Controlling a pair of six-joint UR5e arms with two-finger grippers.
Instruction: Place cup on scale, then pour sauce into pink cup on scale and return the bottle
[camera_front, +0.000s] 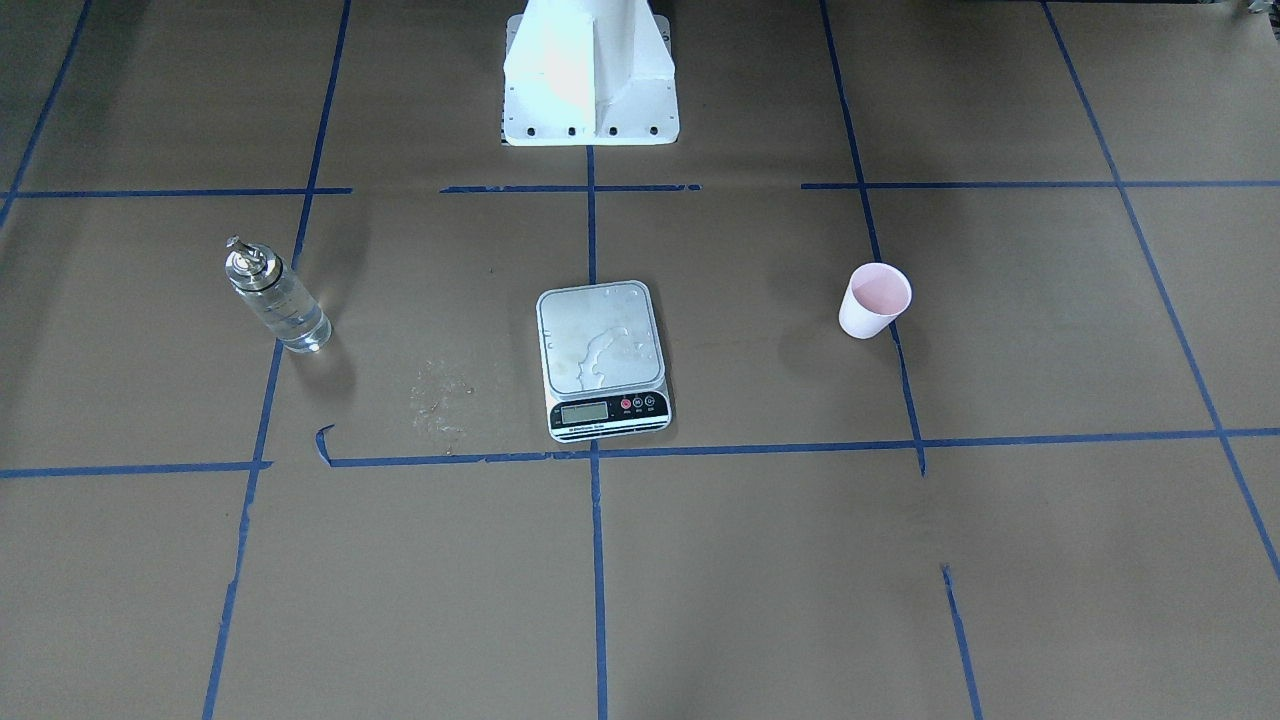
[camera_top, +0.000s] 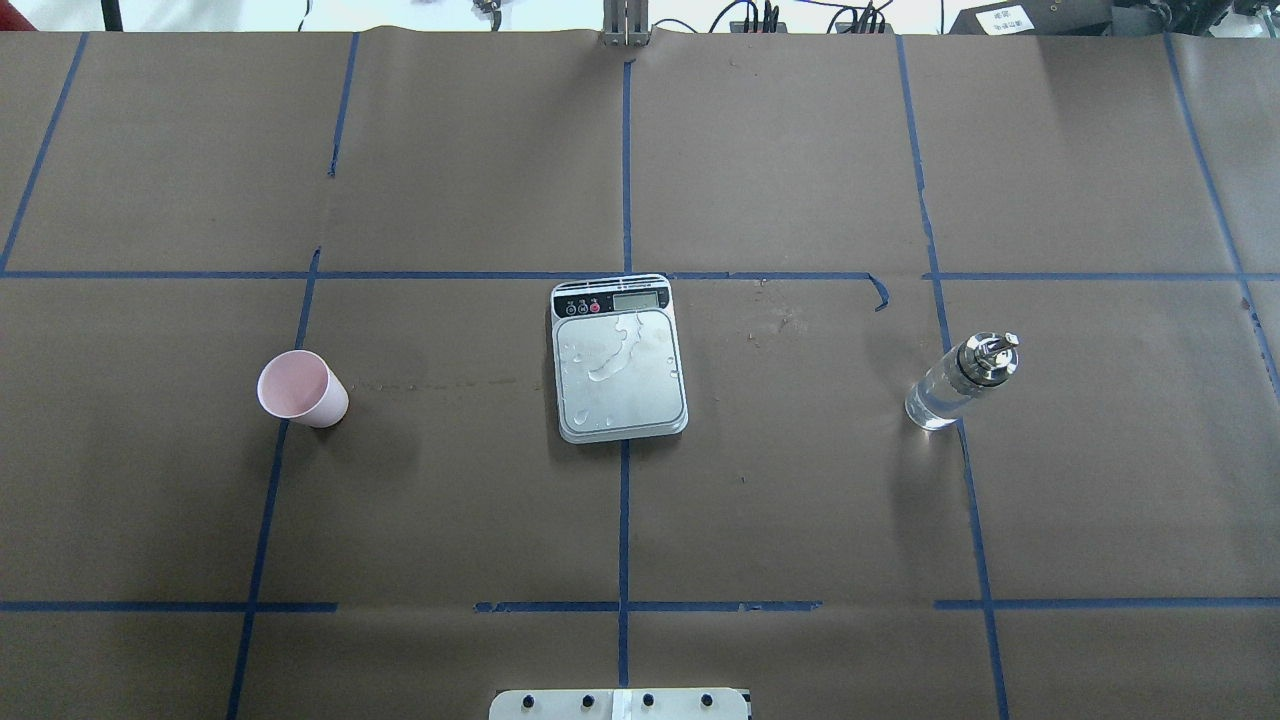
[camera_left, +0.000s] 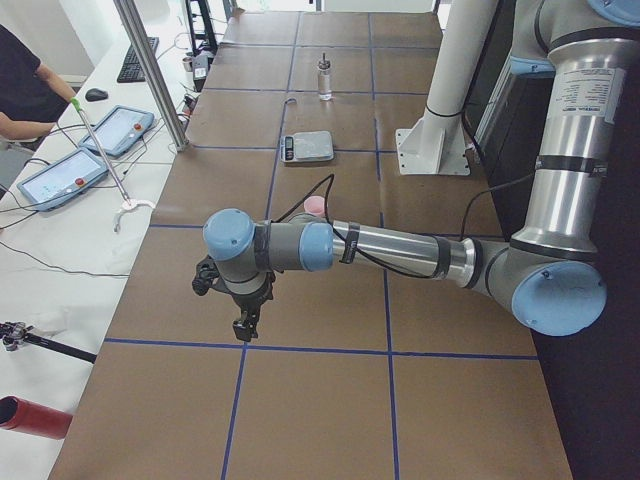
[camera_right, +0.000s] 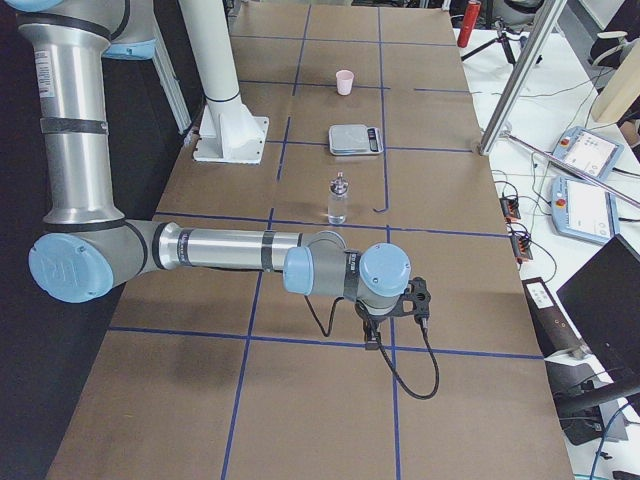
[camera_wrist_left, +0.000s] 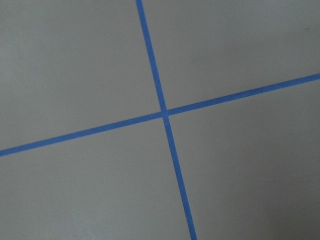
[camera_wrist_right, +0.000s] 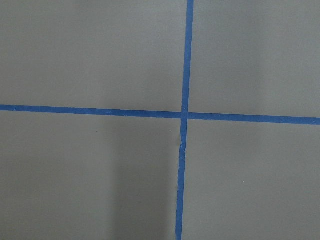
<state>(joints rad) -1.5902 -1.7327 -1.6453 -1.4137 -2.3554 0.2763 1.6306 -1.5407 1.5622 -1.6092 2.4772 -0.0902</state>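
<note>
The pink cup (camera_front: 875, 300) stands upright on the brown table, apart from the scale (camera_front: 603, 358), whose silver platform is wet with drops. The clear bottle (camera_front: 277, 298) with its silver cap stands on the other side of the scale, with clear sauce inside. In the overhead view the cup (camera_top: 302, 390) is left, the scale (camera_top: 620, 360) middle, the bottle (camera_top: 958, 385) right. My left gripper (camera_left: 243, 325) shows only in the exterior left view, far from the cup (camera_left: 314, 205). My right gripper (camera_right: 372, 340) shows only in the exterior right view, short of the bottle (camera_right: 338, 200). I cannot tell whether either is open or shut.
Blue tape lines cross the brown table cover. The white robot pedestal (camera_front: 590, 70) stands behind the scale. A metal pole (camera_left: 150, 70), tablets (camera_left: 60, 175) and an operator are beside the table. Both wrist views show only tape crossings.
</note>
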